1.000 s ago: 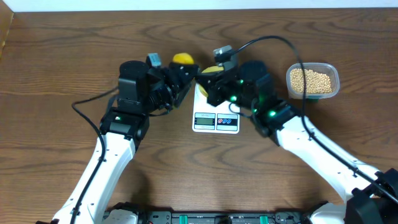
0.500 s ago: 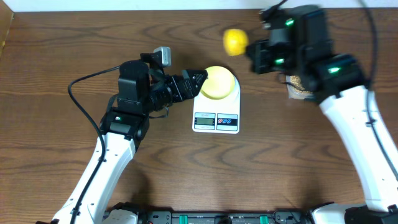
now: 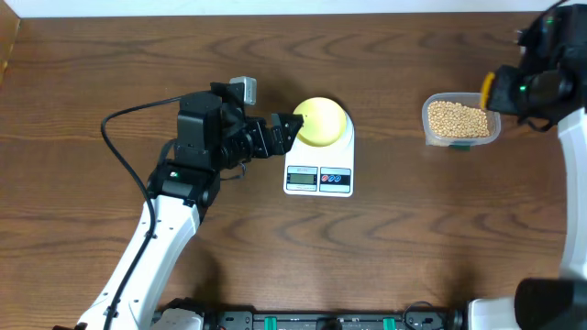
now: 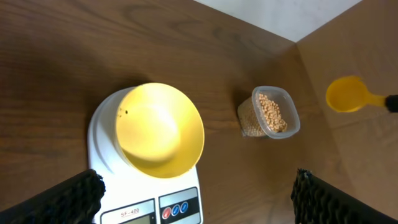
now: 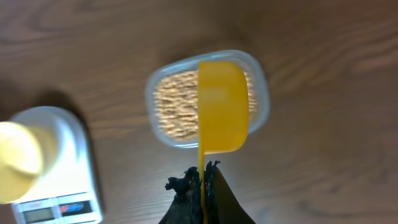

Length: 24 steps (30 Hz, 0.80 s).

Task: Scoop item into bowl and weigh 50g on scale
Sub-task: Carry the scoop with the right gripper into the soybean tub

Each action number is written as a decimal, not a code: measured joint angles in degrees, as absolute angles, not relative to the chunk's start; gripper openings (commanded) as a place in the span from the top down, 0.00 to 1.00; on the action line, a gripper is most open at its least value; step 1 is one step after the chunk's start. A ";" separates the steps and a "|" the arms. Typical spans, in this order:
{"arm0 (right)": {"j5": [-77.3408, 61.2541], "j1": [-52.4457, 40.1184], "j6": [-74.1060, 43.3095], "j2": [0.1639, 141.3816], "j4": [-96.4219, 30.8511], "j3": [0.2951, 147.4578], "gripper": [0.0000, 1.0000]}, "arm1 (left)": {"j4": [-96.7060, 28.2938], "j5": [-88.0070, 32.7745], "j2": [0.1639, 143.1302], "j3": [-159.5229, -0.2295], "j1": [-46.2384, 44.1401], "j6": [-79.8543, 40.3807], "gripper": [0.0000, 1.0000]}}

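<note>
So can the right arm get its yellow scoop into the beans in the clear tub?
Probably yes. The right gripper holds the yellow scoop pointed at the open tub. The beans lie uncovered, and nothing shows in between.

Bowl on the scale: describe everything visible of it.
The bowl is small, round, pale yellow, smooth like plastic. It stands upright and empty, bar one dark speck on its inner wall, on the scale, over its white platform. Only the scale touches it; the left gripper is open, its fingers clear of it.
</note>
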State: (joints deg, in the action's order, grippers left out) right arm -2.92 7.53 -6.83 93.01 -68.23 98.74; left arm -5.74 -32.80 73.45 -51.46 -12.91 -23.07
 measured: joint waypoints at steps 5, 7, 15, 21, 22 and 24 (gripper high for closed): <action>-2.52 9.21 -2.39 99.22 -68.75 98.74 0.99 | -5.96 -31.92 73.45 -51.46 -12.91 -22.57 0.02; -2.52 9.21 -1.04 101.84 -68.75 98.74 0.99 | -6.33 -31.05 73.45 -51.46 -12.91 -22.44 0.02; -3.38 9.21 3.27 111.72 -67.66 98.74 0.99 | -7.16 -29.12 73.45 -51.46 -12.91 -22.44 0.02; -8.58 9.21 7.11 115.44 -65.82 98.74 0.99 | -7.27 -27.64 73.45 -51.44 -12.91 -22.44 0.02; -9.28 9.21 7.44 115.77 -65.58 98.74 0.99 | -7.27 -27.42 73.45 -51.44 -12.91 -22.41 0.02; -9.82 9.21 7.99 116.01 -64.88 98.74 0.99 | -7.31 -27.09 73.45 -51.46 -12.91 -22.41 0.02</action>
